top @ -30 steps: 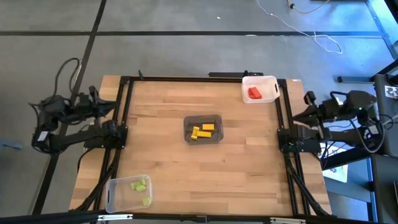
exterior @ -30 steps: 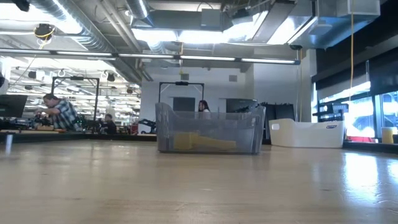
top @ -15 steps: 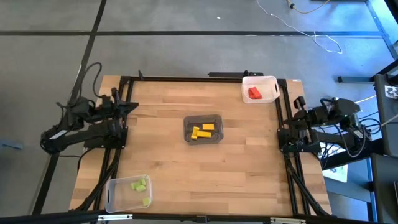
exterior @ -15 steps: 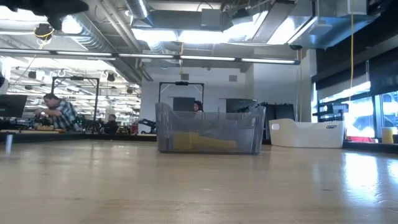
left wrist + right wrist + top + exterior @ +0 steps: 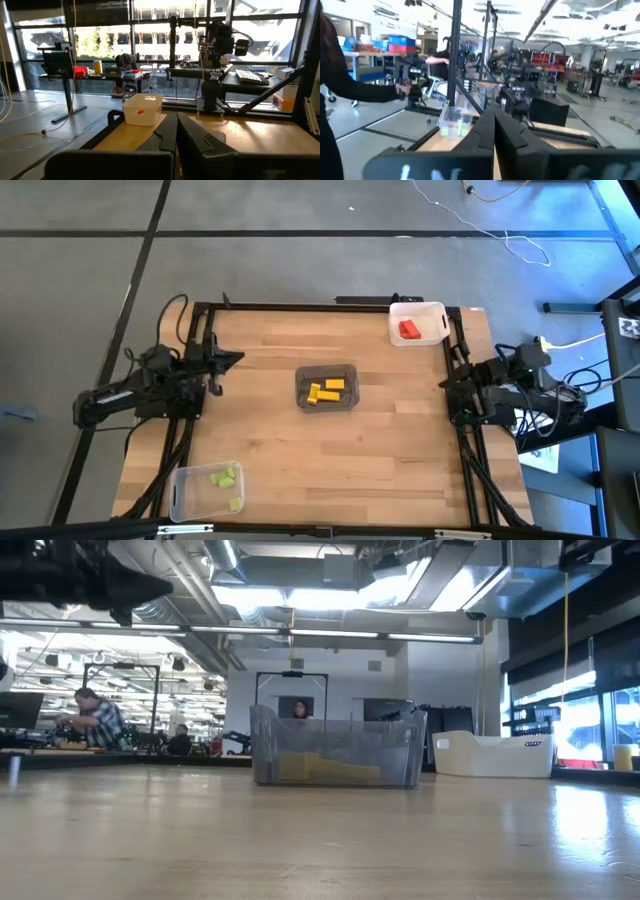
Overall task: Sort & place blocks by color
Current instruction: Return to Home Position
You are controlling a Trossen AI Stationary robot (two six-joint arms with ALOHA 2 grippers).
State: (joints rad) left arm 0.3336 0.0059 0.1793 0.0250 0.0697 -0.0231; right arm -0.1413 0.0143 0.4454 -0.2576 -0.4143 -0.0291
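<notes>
table (image 5: 400, 460) holds blocks (image 5: 325, 391) sorted in bins (image 5: 327, 368)

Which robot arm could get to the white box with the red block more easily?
Probably the right. The right pincer sits at the wooden table's right edge, on the same side as the white plastic bin holding the red block. The left pincer waits at the opposite edge.

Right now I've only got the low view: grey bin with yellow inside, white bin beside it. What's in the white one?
Observer: A red block lies in the white bin, seen from above.
Operator: Greens?
Observer: Green blocks are in the clear bin, at the table corner on the left arm's side.
Operator: Arms?
Observer: Left end effector is over the left edge, right end effector at the right edge. Both are shut and empty.
</notes>
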